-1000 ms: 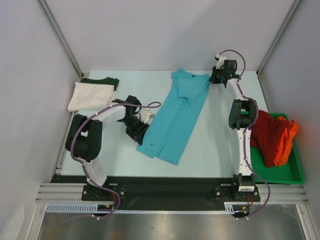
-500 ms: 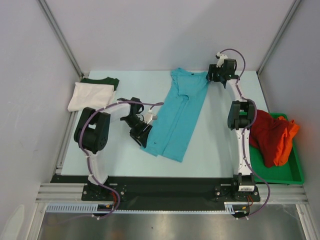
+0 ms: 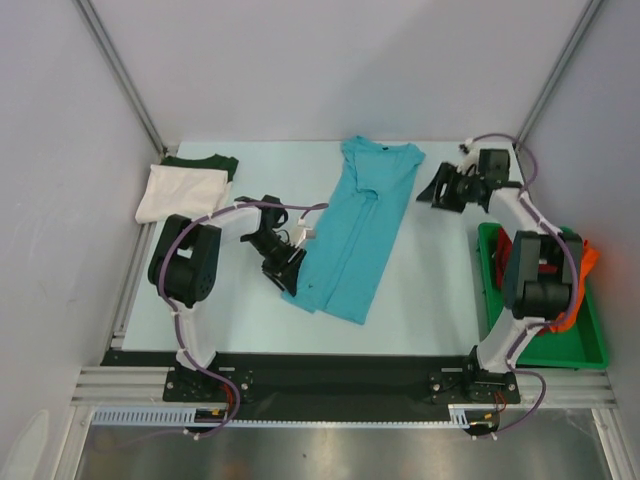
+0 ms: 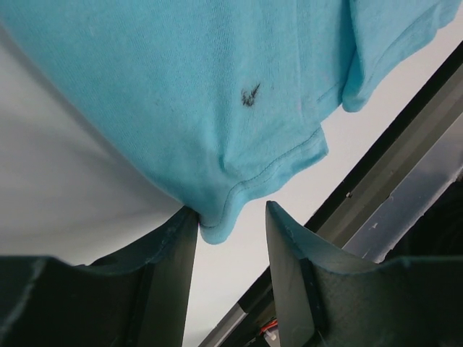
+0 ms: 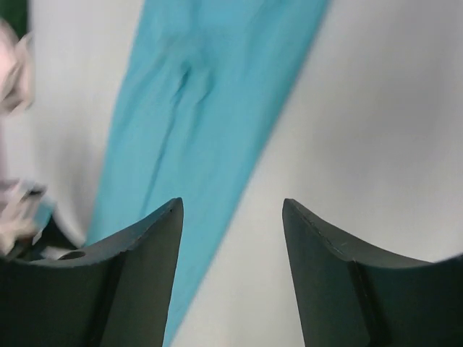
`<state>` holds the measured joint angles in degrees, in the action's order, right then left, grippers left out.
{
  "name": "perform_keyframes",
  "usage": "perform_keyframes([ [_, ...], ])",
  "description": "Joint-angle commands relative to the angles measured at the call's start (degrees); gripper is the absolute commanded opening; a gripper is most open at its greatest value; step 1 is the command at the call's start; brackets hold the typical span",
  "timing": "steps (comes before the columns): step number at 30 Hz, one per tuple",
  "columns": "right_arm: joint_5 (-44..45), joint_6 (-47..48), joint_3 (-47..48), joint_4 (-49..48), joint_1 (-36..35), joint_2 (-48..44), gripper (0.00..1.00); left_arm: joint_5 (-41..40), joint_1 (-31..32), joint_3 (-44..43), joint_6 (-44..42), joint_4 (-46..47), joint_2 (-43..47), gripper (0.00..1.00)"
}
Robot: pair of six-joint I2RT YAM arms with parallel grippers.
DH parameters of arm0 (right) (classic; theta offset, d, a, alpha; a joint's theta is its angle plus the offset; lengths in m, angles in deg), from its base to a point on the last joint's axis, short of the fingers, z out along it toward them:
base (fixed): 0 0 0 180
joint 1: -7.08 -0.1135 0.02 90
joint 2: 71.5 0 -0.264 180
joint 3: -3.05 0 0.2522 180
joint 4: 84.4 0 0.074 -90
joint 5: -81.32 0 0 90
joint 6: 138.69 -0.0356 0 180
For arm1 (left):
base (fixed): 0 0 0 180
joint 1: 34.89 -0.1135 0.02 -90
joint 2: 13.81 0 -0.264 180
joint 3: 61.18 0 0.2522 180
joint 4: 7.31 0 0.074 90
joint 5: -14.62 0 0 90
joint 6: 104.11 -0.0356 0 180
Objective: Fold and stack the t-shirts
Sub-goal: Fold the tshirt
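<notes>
Right hand has left the turquoise t-shirt on the pale table.

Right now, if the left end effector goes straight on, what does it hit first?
The left end effector would first meet the hem corner of the turquoise t-shirt, which lies between its open fingers. Behind that is more shirt on the table, though depth is unclear.

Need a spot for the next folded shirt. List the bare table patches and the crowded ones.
Bare: the table between the turquoise shirt and the tray; also the back strip between the green shirt and the turquoise collar. Crowded: the left side, with the white shirt and the left arm; the tray, with the right arm over it.
</notes>
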<state>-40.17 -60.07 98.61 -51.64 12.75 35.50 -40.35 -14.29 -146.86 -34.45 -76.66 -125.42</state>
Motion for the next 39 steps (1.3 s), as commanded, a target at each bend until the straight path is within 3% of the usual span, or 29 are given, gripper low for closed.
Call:
perform_keyframes([
  [1, -10.87, -8.73, -14.17, -0.96, -4.87, -6.52, 0.62, 3.21, -0.12, -0.94, 0.65, 0.31, 0.17, 0.47],
  [2, -11.05, -10.4, -21.61, -2.38, -5.49, -10.28, 0.61, 3.21, -0.12, -1.03, 0.91, 0.4, -0.01, 0.47],
  [5, -10.0, -14.63, -32.1, -7.48, -10.75, -15.92, 0.59, 3.38, -0.12, -1.12, 2.14, 1.36, -0.18, 0.46],
  [9, -8.86, -18.67, -38.62, -9.95, -16.21, -19.89, 0.58, 4.35, -0.12, -0.77, 4.07, 1.98, -0.97, 0.46],
  [18, -7.89, -23.42, -44.88, -7.66, -22.97, -20.87, 0.55, 3.82, -0.12, 1.43, 5.04, 1.72, -1.07, 0.45],
  [22, -6.49, -26.32, -47.08, -9.77, -26.67, -19.9, 0.56, -0.3, -0.12, 3.36, 6.53, 3.03, 0.69, 0.43],
  [28, -4.46, -27.91, -47.35, -10.3, -30.1, -19.38, 0.57, -7.33, -0.3, 5.12, 8.65, 5.14, 2.01, 0.42],
  [39, 0.11, -28.26, -46.38, -9.16, -32.74, -15.6, 0.59, -8.84, -0.3, 6.97, 8.82, 6.02, 2.28, 0.37],
])
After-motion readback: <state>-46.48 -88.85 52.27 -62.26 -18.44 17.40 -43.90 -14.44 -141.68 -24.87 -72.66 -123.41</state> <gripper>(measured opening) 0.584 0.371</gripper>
